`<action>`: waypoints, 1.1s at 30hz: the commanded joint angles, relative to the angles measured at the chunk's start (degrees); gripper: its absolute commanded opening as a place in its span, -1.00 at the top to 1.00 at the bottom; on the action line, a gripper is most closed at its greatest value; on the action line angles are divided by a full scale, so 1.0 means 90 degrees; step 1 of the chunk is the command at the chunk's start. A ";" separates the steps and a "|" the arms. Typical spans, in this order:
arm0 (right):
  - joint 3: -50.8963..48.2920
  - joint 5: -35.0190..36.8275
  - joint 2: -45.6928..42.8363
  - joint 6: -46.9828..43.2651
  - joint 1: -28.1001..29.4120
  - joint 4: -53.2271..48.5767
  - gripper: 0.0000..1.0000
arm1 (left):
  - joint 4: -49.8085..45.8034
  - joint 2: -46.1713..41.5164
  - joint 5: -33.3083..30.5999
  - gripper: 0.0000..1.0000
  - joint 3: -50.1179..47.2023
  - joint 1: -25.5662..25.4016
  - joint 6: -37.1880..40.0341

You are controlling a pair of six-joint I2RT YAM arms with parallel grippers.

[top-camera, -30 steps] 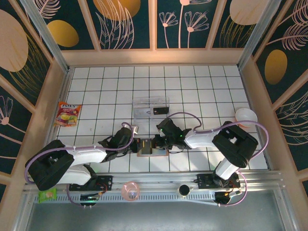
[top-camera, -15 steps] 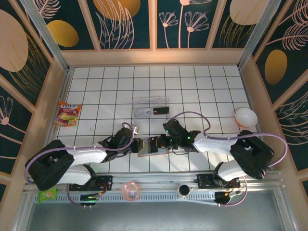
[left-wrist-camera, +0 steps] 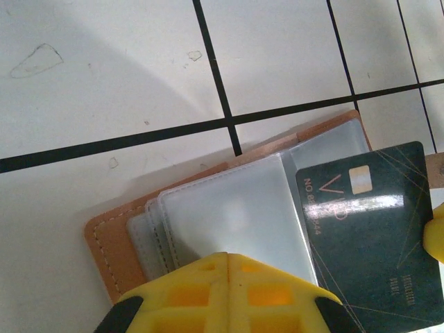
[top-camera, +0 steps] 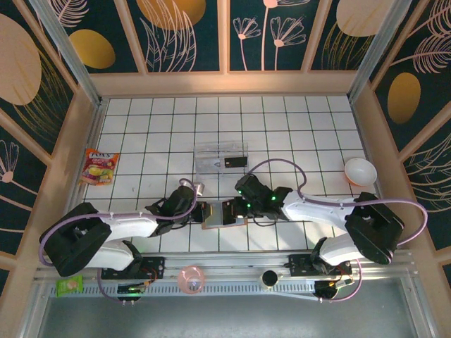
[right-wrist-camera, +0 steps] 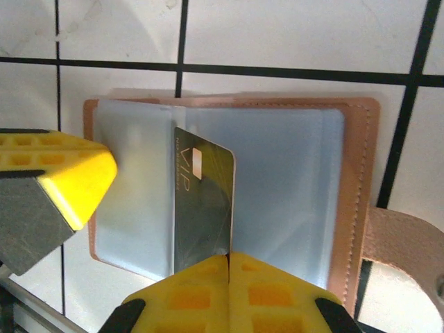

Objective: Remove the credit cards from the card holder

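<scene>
Right wrist view: right gripper pinches the near edge of the black card. Risk: so narrow a bite may slip, or the card holder may drag along should a sleeve bind. Left gripper, fingers pressed together, bears on the holder's sleeves. Card lies partly among those sleeves, directly ahead of the right fingers; holder open, flat on the table

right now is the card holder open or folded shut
Open: the card holder lies spread flat on the tiles, clear sleeves showing, with a dark VIP card angled across them.
</scene>
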 commanded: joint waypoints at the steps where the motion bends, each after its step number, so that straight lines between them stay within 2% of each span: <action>1: 0.0151 0.0247 -0.0103 -0.0172 0.0016 -0.0465 1.00 | -0.0111 0.0123 0.0062 1.00 0.0076 0.0003 0.0140; 6: 0.0150 0.0239 -0.0079 -0.0200 0.0010 -0.0436 1.00 | -0.0069 0.0110 0.0111 1.00 0.0058 0.0003 0.0156; 14: 0.0084 -0.0174 0.0144 -0.0207 0.0011 0.0405 1.00 | 0.0053 0.0257 0.0270 1.00 0.0053 0.0012 0.0181; 26: -0.0171 -0.0573 0.0358 -0.0158 -0.0125 0.0924 0.59 | 0.0155 0.0370 0.0380 1.00 0.0042 0.0004 0.0184; 29: -0.0161 -0.0545 0.0385 -0.0191 -0.0159 0.0892 0.61 | 0.0125 0.0369 0.0360 1.00 0.0061 0.0005 0.0195; 33: -0.0103 -0.0386 0.0217 -0.0392 -0.0209 0.0685 0.94 | 0.0089 0.0350 0.0312 1.00 0.0073 0.0007 0.0212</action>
